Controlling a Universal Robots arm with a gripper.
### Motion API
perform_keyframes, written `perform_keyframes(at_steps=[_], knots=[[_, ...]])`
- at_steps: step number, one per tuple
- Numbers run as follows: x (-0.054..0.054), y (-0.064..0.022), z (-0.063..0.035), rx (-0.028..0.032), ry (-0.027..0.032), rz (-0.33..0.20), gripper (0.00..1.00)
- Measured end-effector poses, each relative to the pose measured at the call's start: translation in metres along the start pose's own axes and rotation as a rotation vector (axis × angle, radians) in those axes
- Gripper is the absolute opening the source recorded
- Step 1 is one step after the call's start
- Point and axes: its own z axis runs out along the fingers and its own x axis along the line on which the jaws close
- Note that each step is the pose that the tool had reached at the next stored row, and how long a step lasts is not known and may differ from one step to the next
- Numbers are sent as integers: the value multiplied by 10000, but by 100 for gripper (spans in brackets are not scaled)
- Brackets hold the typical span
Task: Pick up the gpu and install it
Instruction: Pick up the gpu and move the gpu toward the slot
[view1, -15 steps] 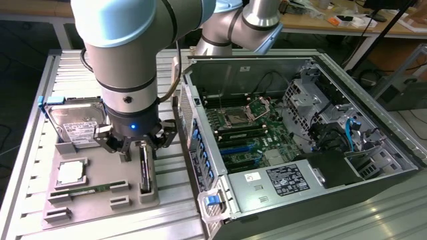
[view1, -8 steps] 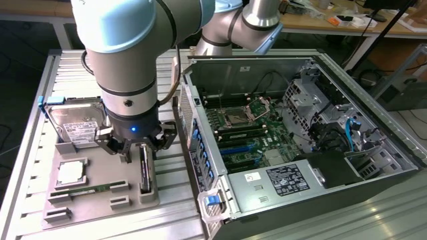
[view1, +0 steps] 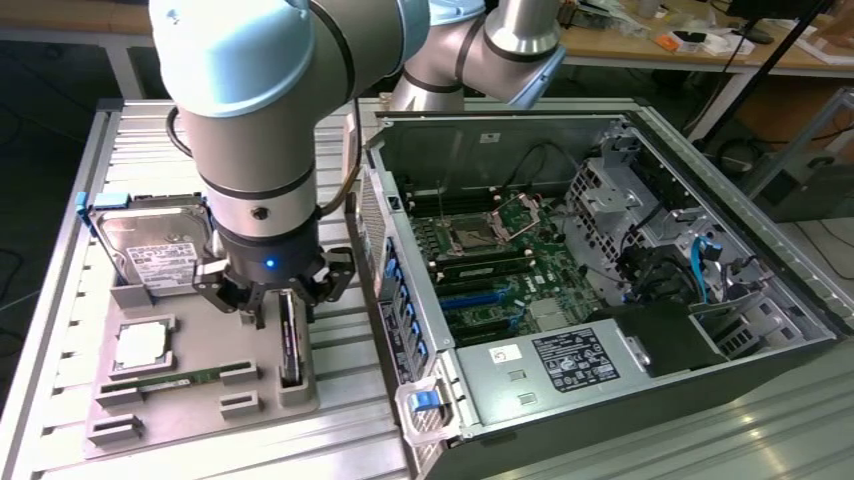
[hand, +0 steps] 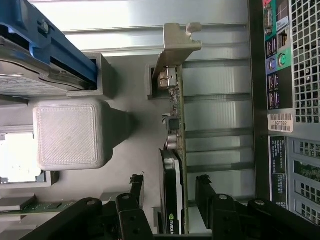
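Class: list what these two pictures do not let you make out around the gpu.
- Exterior view: the gpu, far end hidden behind the gripper.
- Wrist view: the gpu's black-cooler end, cut off by the picture edge.
- Exterior view: print on the power supply label, too small.

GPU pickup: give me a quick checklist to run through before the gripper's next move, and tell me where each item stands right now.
1. gripper open: ok, its jaws stand apart.
2. gpu between the fingers: ok, one finger on each side in the wrist view.
3. Grip closed on the gpu: not ok, a gap shows on both sides.
4. gpu seated on edge in the tray: ok.
5. hard drive apart from the gripper: ok, it stands toward the exterior view's left.
6. computer case open: ok, its board is exposed; whether the card's slot is free, cannot tell.
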Motion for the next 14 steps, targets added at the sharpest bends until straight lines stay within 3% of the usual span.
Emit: perform_keyframes(at_steps=[14], knots=[[0, -1, 12, -1, 0, -1, 54]])
